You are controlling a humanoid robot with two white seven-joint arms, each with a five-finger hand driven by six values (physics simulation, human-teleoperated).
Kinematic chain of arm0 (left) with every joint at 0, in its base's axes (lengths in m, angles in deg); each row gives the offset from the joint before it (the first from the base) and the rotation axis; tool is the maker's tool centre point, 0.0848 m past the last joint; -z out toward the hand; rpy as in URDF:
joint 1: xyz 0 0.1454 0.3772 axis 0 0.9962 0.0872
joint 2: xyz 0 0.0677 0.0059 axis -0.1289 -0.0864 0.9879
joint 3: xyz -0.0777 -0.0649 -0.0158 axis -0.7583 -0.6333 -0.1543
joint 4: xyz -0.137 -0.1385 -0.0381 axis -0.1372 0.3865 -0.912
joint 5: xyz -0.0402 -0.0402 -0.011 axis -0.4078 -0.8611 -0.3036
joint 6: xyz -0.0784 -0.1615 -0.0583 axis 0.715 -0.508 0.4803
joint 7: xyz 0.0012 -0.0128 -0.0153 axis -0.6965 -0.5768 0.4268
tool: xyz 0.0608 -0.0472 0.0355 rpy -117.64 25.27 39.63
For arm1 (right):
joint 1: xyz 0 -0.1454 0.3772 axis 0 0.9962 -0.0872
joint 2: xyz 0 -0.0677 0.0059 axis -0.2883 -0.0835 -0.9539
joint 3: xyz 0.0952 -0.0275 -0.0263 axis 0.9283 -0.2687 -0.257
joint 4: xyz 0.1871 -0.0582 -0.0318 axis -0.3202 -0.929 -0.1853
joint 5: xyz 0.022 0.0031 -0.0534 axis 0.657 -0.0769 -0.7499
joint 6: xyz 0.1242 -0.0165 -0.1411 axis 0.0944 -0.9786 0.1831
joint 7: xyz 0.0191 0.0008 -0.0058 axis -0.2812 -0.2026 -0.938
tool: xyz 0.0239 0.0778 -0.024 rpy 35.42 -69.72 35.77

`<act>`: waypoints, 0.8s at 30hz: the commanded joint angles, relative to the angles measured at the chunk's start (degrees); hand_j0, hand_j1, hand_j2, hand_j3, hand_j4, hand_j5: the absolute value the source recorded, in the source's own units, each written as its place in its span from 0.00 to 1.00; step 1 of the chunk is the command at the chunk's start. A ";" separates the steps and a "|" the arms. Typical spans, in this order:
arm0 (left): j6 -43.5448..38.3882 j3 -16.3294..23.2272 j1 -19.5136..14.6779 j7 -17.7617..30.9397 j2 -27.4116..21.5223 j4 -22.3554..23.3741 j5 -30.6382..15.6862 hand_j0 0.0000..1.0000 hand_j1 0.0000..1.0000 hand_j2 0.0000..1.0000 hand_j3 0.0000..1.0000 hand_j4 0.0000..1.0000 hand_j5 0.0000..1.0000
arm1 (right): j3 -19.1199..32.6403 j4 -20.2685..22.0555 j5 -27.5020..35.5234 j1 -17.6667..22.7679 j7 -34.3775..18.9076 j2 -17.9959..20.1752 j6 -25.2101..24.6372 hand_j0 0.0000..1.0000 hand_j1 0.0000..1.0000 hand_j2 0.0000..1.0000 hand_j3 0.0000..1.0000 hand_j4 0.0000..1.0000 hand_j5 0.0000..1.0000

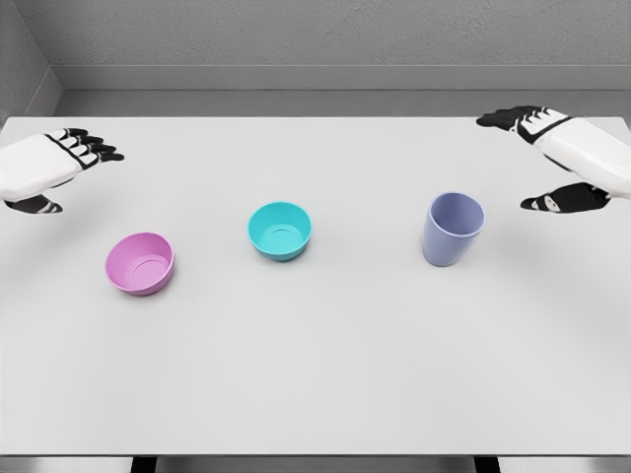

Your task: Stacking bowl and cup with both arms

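The left hand [54, 168] hovers over the left edge of the table [325, 374], its dark fingers [94, 150] spread and relaxed, thumb apart below, gripping nothing. The pink bowl [141, 263] sits upright on the table below and a little to the right of those fingertips, near them but clearly apart. The teal bowl [280, 230] stands farther right of the left fingers, well apart from them, roughly midway between the two hands and also upright, its opening facing up.

The right hand [557, 158] hangs over the table's right edge. Its fingers [513, 118] point toward the table's middle at the top, while the thumb sits lower, leaving a wide gap between them; the hand is open and empty. The cup [453, 229], a blue-lilac one, stands upright to the left of the thumb tip and below the upper fingers, near the hand but not touching it.

All three vessels rest separately on the table, none stacked in another. The cup is nearer to the right fingers than either bowl, and the pink bowl is nearest the left ones.
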 commanded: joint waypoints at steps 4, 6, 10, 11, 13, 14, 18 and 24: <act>-0.02 0.09 0.00 0.06 -0.02 -0.05 -0.22 1.00 1.00 1.00 1.00 1.00 1.00 | 0.52 -0.13 0.23 -0.09 0.02 0.45 0.31 1.00 1.00 1.00 1.00 1.00 1.00; -0.02 0.53 0.00 4.45 -0.02 -0.14 0.83 1.00 1.00 1.00 1.00 1.00 1.00 | 0.52 -0.13 0.23 -0.18 0.11 0.72 0.40 1.00 1.00 1.00 1.00 1.00 1.00; -0.02 1.67 0.00 7.88 0.07 -0.66 1.19 1.00 1.00 1.00 1.00 1.00 1.00 | 0.61 -0.04 0.23 -1.05 0.28 2.92 0.40 1.00 1.00 1.00 1.00 1.00 1.00; -0.02 1.93 0.00 8.41 0.07 -1.02 1.97 1.00 1.00 1.00 1.00 1.00 1.00 | 0.61 -0.04 0.23 -1.05 0.20 2.83 0.05 1.00 1.00 1.00 1.00 1.00 1.00; -0.02 2.20 0.00 8.58 0.77 -1.81 3.65 1.00 1.00 1.00 1.00 1.00 1.00 | 0.61 -0.04 0.23 -1.32 0.20 2.92 -0.21 1.00 1.00 1.00 1.00 1.00 1.00; -0.02 3.34 0.00 8.58 1.04 -2.77 4.79 1.00 1.00 1.00 1.00 1.00 1.00 | 0.61 -0.04 0.23 -1.76 0.20 2.92 -0.21 1.00 1.00 1.00 1.00 1.00 1.00; -0.02 3.51 0.26 8.58 1.30 -5.41 5.32 1.00 1.00 1.00 1.00 1.00 1.00 | 0.70 -0.04 0.41 -3.25 0.11 3.71 -0.21 1.00 1.00 1.00 1.00 1.00 1.00; -0.02 3.87 0.97 8.67 0.51 -9.28 5.58 1.00 1.00 1.00 1.00 1.00 1.00 | 4.13 0.48 0.41 -2.28 0.02 3.79 -0.04 1.00 1.00 1.00 1.00 1.00 1.00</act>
